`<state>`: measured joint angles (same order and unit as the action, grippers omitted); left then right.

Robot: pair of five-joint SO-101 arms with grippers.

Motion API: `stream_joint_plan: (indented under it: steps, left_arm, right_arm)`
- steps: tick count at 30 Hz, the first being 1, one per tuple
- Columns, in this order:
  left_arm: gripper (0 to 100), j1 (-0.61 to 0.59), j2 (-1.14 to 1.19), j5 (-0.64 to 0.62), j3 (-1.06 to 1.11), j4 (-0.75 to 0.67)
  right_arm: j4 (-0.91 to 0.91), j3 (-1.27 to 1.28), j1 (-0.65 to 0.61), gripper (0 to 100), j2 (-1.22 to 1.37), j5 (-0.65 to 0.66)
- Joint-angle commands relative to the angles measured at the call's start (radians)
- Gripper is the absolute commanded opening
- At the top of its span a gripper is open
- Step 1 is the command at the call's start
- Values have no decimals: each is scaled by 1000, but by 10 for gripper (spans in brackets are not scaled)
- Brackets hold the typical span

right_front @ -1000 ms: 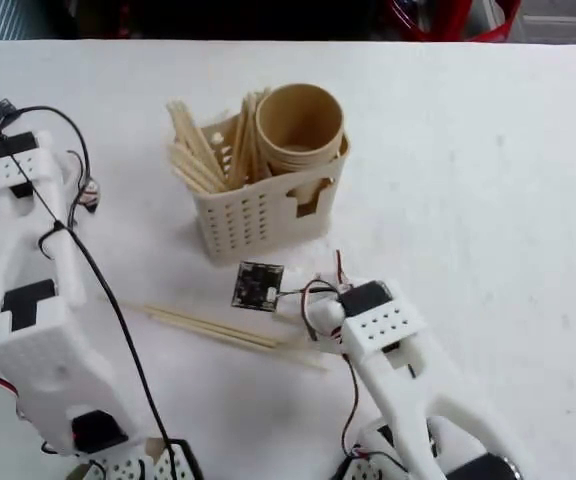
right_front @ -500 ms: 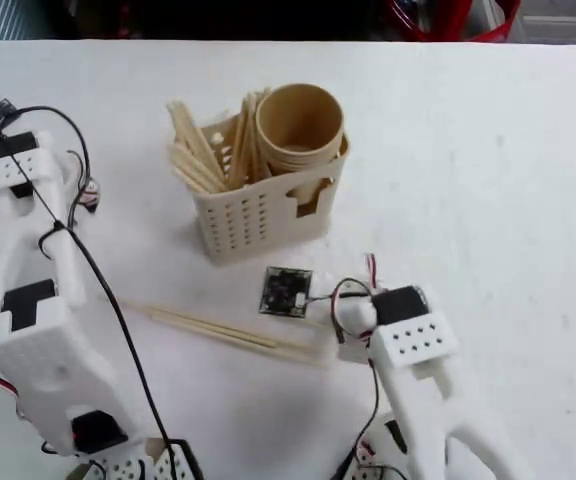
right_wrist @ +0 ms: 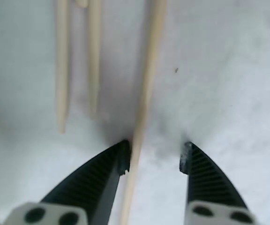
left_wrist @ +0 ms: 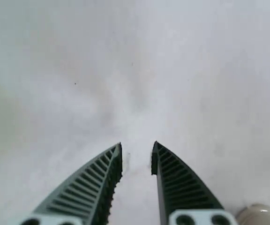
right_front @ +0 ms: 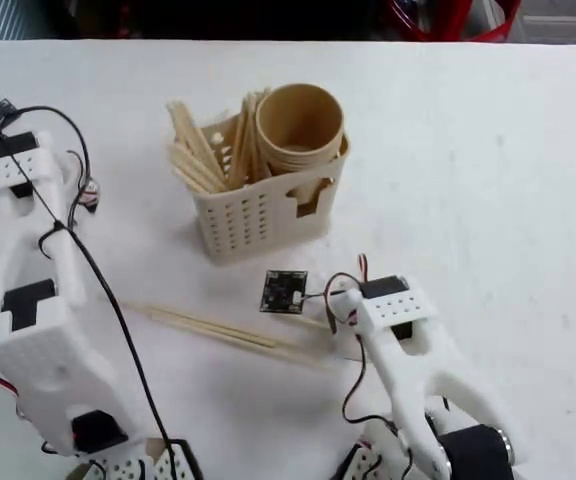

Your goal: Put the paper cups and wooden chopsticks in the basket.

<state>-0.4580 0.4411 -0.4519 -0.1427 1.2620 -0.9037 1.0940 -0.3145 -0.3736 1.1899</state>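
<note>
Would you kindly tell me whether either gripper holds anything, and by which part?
Nothing is held. The right gripper is open, with one chopstick lying ungripped between its fingers; the left gripper is open over the table.

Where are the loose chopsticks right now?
High view: the loose chopsticks lie flat on the table, on the arms' side of the basket, between the two arms. One runs between the open fingers of the right gripper.

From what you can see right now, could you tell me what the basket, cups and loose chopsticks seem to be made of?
Basket: probably moulded plastic, cream and matte, judging by its even rows of holes. Cups: likely paper, tan, thin-walled and nested. Chopsticks: apparently bare pale wood, slim and tapering, no gloss.
</note>
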Motion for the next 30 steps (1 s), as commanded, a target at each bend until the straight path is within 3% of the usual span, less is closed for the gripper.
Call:
stream_joint_plan:
  steps: [1,5,8,11,20,26,30]
  left_arm:
    - [116,-4,-12,-3,-12,-12]
    - [116,-4,-12,-3,-12,-11]
    - [116,-4,-12,-3,-12,-11]
    - [116,-4,-12,-3,-12,-11]
    - [116,-4,-12,-3,-12,-15]
    - [116,-4,-12,-3,-12,-17]
    - [116,-4,-12,-3,-12,-17]
  right_arm:
    - [2,-14,1,153,31,11]
    - [5,-14,4,9,25,5]
    - [5,-20,19,18,22,-12]
    - [-31,-87,33,17,-24,-121]
    - [-389,-479,27,17,-493,-400]
    - [-449,-816,-111,17,-657,-615]
    - [-318,-991,-232,17,-588,-809]
